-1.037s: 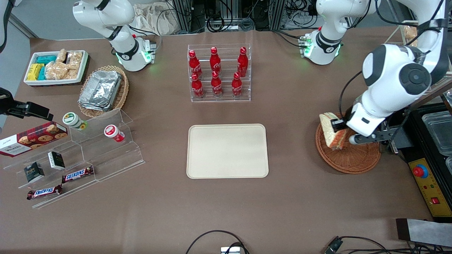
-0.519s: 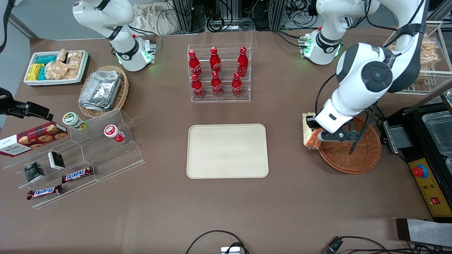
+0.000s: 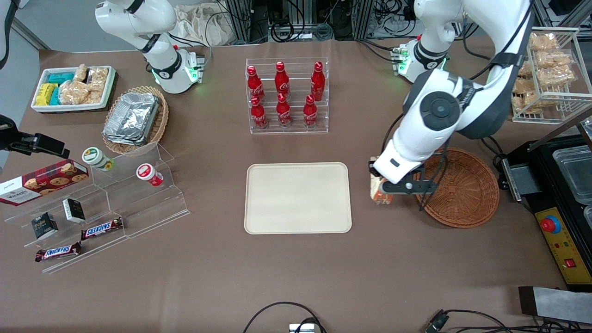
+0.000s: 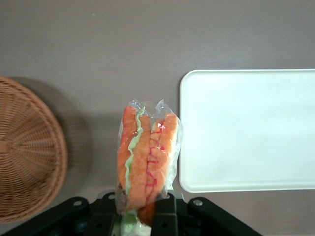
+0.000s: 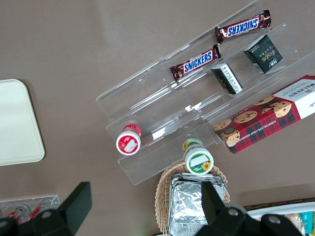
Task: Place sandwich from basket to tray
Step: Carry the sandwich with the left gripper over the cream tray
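Note:
My left gripper (image 3: 381, 188) is shut on the clear-wrapped sandwich (image 3: 379, 190) and holds it in the air over bare table, between the reddish-brown wicker basket (image 3: 467, 199) and the cream tray (image 3: 297, 198). In the left wrist view the sandwich (image 4: 146, 155) shows its orange, red and green filling, pinched between my fingers (image 4: 165, 214) of the gripper (image 4: 142, 216). The basket (image 4: 24, 157) and the tray (image 4: 251, 128) lie at either side of it. The basket holds nothing.
A clear rack of red cola bottles (image 3: 284, 95) stands farther from the front camera than the tray. A wire rack of bagged snacks (image 3: 550, 69) and a black machine (image 3: 562, 203) stand beside the basket. Clear stepped shelves with snacks (image 3: 99, 203) lie toward the parked arm's end.
My left gripper has carried the sandwich out of the basket and sideways toward the tray; it now hangs over the table between them.

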Robot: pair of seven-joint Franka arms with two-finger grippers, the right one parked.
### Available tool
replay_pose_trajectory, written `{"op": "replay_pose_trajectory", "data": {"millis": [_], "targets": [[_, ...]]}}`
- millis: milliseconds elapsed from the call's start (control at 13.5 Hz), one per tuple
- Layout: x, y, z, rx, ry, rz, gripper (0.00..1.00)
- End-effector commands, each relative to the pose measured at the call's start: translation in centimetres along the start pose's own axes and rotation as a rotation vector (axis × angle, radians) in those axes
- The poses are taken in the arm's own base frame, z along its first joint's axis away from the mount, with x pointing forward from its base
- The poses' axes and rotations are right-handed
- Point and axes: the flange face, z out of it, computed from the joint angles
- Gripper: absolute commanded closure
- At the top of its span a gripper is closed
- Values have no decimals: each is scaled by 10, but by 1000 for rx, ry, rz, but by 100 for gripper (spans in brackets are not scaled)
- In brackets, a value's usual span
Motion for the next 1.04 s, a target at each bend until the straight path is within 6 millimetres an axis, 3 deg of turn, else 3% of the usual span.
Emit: {"op": "replay_pose_trajectory", "data": {"millis": [0, 296, 444, 741, 963], "targets": [[12, 19, 1, -2, 3, -11, 78], [12, 43, 25, -13, -27, -7, 78], [13, 67, 34, -11, -22, 2, 78], [10, 95, 75, 42, -32, -24, 78], [12, 104, 100, 45, -57, -21, 78]]}}
